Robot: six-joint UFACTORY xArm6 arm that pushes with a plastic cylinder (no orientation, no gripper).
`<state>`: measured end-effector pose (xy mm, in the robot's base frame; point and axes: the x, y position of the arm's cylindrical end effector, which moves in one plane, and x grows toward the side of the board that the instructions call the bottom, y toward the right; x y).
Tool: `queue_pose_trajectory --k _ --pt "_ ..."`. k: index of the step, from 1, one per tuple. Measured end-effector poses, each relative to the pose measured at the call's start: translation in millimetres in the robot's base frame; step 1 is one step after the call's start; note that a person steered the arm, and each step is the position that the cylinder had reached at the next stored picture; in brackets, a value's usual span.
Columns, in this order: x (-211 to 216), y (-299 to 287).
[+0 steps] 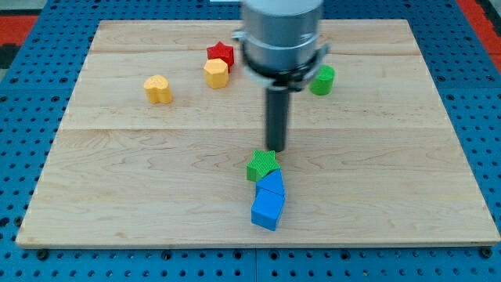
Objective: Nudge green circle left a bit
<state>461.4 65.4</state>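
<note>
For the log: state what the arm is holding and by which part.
Nothing is held. My tip stands just above the green star at the view's centre, far from the green circle.

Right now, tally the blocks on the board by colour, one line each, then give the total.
Green: 2, the green circle and the green star
Blue: 2, upper blue block and lower blue block
Yellow: 2, yellow heart and yellow hexagon
Red: 1, red star
Total: 7
My tip sits just above the green star.
</note>
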Motion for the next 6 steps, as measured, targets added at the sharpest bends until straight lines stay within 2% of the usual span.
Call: queue_pose_trajectory --k 1,2,3,4,5,6 --pt "-75 55" --pt "-134 74" --pt "-138 112" --pt "-168 118" --pt "-146 67" --pt "-103 18"
